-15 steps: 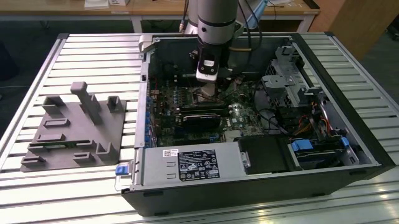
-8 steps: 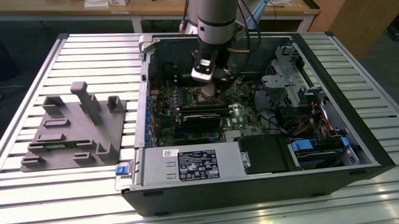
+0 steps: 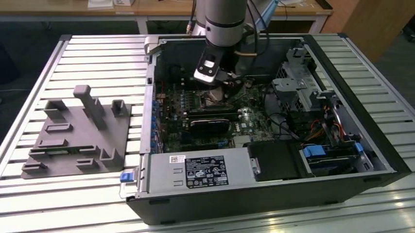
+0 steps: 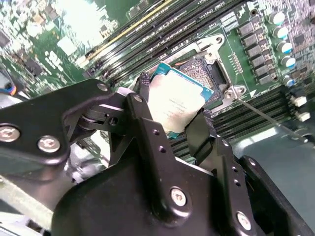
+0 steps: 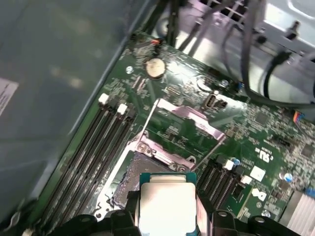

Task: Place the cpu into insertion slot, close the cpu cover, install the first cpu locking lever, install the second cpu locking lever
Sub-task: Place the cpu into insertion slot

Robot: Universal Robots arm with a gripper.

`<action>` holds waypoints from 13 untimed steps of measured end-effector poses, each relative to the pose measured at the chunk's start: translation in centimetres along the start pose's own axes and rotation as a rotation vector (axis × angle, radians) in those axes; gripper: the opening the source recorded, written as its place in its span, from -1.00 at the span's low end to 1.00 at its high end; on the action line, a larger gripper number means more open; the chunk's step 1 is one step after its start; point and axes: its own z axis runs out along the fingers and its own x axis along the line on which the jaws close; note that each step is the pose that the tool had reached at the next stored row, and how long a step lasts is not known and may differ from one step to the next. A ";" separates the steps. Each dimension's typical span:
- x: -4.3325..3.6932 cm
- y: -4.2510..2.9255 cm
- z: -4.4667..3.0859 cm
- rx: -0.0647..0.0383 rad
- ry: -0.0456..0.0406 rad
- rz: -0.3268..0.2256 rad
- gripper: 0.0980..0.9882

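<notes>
A slatted metal table bears one open computer case. Inside it, the gripper pinches the single cpu between its two fingers, over the one insertion slot. Beyond it, the one cpu cover stands flipped open.

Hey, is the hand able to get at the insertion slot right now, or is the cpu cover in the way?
Probably yes: the hand grips the cpu close to the insertion slot, and the cpu cover stands open, leaving it bare.
</notes>
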 end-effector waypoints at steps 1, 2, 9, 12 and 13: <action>0.00 0.00 0.01 0.000 -0.0014 0.017 0.00; 0.00 0.00 0.02 0.000 -0.0029 0.036 0.00; 0.06 0.02 0.14 -0.001 -0.0113 0.155 0.00; 0.09 0.03 0.21 -0.001 -0.0139 0.191 0.00; 0.10 0.04 0.23 -0.001 -0.0147 0.203 0.00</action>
